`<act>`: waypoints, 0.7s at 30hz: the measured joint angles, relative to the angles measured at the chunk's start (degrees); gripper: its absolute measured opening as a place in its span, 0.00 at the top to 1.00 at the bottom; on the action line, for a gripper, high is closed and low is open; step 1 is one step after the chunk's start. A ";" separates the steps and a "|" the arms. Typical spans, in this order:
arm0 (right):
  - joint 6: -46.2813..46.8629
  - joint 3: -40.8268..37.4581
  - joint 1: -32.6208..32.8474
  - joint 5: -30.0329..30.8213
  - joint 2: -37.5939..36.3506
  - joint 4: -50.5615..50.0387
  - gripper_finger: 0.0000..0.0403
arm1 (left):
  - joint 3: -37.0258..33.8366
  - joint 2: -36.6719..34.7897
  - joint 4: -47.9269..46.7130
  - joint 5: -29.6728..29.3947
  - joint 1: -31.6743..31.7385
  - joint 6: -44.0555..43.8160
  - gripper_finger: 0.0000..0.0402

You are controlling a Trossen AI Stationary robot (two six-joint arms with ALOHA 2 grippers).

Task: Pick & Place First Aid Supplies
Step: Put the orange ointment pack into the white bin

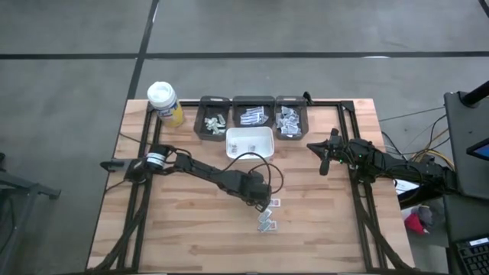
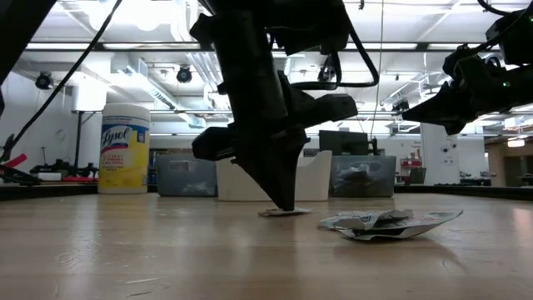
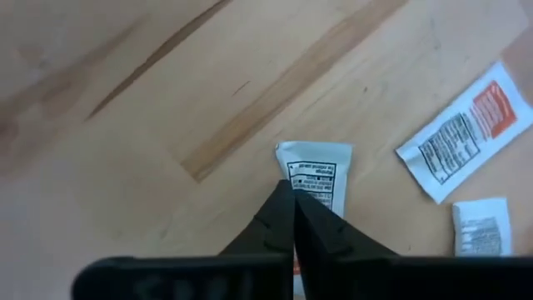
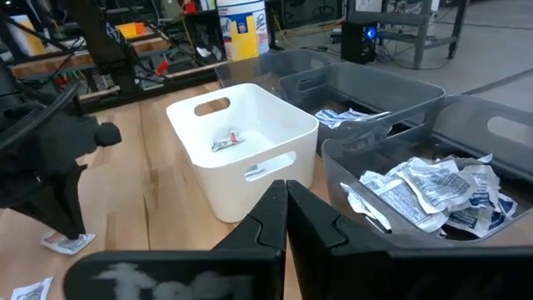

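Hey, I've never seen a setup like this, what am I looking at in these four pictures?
Two robot arms work at a wooden table. One picture looks down from above, one looks level across the tabletop, and two come from cameras on the arms' wrists. The left gripper is down at the table, shut on a small white packet; more packets lie loose nearby. Behind stand a white bin, three grey bins with packets, and a yellow bottle. The right gripper waits shut, raised near the bins.

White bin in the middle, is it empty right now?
No, the right wrist view shows one small packet lying on the floor of the white bin.
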 joint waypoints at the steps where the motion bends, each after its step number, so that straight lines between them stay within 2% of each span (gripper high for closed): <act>1: -0.01 0.01 -0.01 0.00 -0.01 -0.01 0.98 | 0.05 -0.98 0.01 -0.28 0.15 1.71 0.99; 6: -0.11 0.00 -0.01 0.00 0.01 0.01 0.98 | 0.52 -6.00 -1.09 -5.34 0.20 9.89 1.00; 11: -0.34 0.01 -0.01 0.02 0.01 -0.01 0.98 | 1.15 -16.27 -0.85 -21.17 1.16 14.99 1.00; 14: -0.44 0.00 -0.01 0.02 0.05 0.01 0.98 | 1.12 -20.13 -1.08 -27.31 3.66 21.65 1.00; 17: -0.44 -0.01 -0.01 0.02 -0.01 0.01 0.98 | 0.88 -21.72 -1.50 -26.55 8.49 32.33 1.00; 21: -0.44 0.01 0.01 0.02 -0.01 -0.01 0.98 | 1.16 -21.98 -0.52 -14.85 17.05 45.32 1.00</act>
